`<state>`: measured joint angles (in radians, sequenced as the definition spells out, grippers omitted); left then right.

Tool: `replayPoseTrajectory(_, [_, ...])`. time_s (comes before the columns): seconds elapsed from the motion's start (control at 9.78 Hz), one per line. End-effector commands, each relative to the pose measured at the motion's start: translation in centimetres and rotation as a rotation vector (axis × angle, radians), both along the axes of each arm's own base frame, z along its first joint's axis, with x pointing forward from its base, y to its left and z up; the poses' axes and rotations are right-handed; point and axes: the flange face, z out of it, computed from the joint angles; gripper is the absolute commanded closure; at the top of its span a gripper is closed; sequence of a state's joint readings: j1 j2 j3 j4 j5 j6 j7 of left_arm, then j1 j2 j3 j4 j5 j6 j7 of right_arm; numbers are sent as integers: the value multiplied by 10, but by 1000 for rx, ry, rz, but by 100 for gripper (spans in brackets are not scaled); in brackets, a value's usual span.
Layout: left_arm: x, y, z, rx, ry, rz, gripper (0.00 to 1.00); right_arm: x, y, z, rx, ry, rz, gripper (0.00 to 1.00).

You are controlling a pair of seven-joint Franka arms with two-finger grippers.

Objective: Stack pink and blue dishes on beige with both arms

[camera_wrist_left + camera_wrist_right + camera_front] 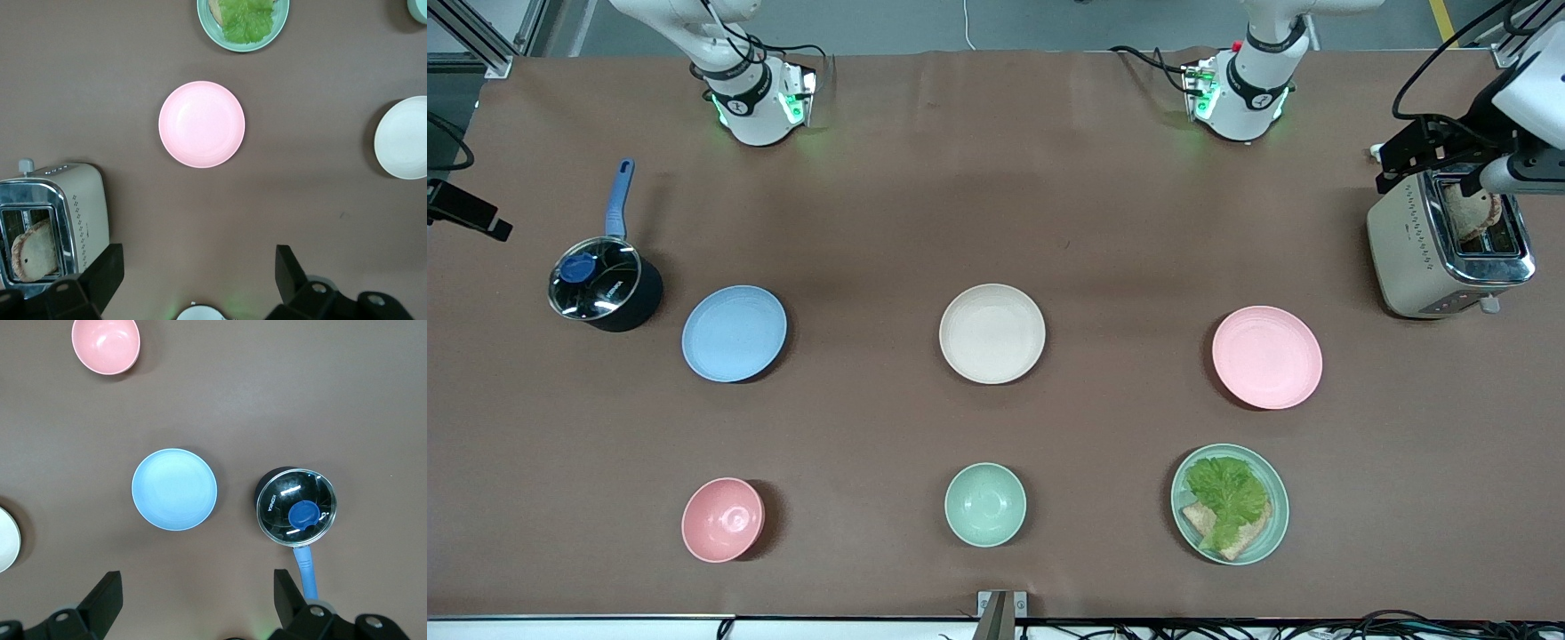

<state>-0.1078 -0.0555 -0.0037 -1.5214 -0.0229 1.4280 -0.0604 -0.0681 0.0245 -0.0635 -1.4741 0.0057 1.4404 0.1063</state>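
Three equal plates lie in a row across the middle of the table. The blue plate [734,333] is toward the right arm's end, the beige plate [991,333] is in the centre, and the pink plate [1266,356] is toward the left arm's end. All three are bare. My left gripper [198,273] hangs open high over bare table between its base and the pink plate [201,124]. My right gripper [198,597] is likewise open, high over bare table between its base and the blue plate [174,489]. Both hands appear in the front view.
A dark pot [605,284] with a glass lid and blue handle stands beside the blue plate. A toaster [1449,249] holding bread sits at the left arm's end. Nearer the front camera are a pink bowl [722,519], a green bowl [984,504] and a green plate [1276,524] with lettuce and bread.
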Motion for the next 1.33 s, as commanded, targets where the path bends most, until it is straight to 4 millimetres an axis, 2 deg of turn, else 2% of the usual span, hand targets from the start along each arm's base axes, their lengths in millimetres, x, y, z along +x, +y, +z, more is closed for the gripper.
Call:
replayPoseTrajectory(0.0, [20,0,-17,17,59,4,0,-5,0,2,10,-4,-8,0])
replayPoseTrajectory(0.2, [22,11,-19,35,60,20,0,-5,0,2,10,-4,-8,0])
replayPoseTrajectory(0.31, [29,13,-29,27,73,20,0,-5,0,2,10,-4,-8,0])
replayPoseTrajectory(0.41, [39,27,-44,16,82,48,0,-5,1,2,10,-4,-5,0])
replayPoseTrajectory(0.61, [63,62,-98,-68,119,53,0,-1,1,-3,14,-1,42,0])
replayPoseTrajectory(0.72, [76,81,-133,-120,131,23,0,11,1,-25,30,21,63,0])
replayPoseTrajectory(0.82, [85,101,-170,-182,141,29,0,24,1,-63,72,13,84,0])
replayPoseTrajectory(1.02, [97,129,-238,-240,111,-49,0,37,1,-146,72,-16,148,0])
replayPoseTrajectory(1.12, [101,137,-267,-253,73,-114,0,45,4,-190,73,2,179,0])
replayPoseTrajectory(1.23, [103,147,-305,-293,67,-157,0,49,3,-229,71,3,201,0])
